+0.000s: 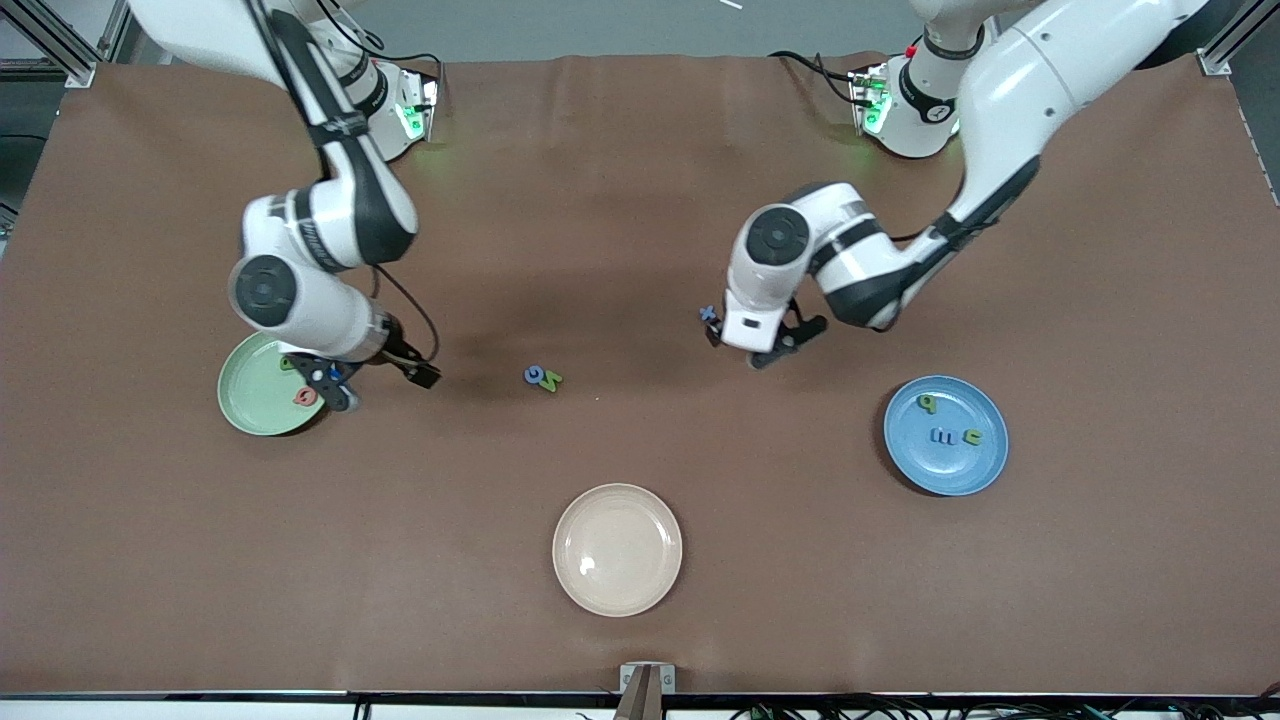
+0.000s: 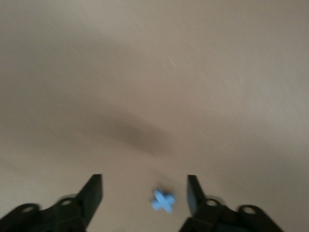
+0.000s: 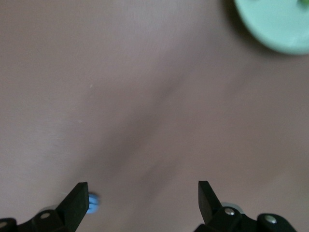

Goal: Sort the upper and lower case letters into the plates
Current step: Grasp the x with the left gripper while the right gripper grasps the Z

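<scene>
Blue x [image 2: 163, 201] lies loose on the brown table [image 1: 640, 200] between the left gripper's [image 2: 145, 193] spread, empty fingers. Right gripper [image 3: 143, 199], wide open and empty, hangs at the mint plate's [image 1: 250, 395] edge.

The front camera hung high across the surface [image 1: 640, 620], looking steeply down at both arms' bases and taking in the whole brown top. The left wrist camera sat close above that brown top and looked down between its own jaws at a small blue x [image 2: 163, 201], which the front view also showed [image 1: 709, 313] beside that arm's hand. The right wrist camera looked down likewise and caught an edge of the mint green plate [image 3: 275, 24], shared with the front view [image 1: 250, 395].
</scene>
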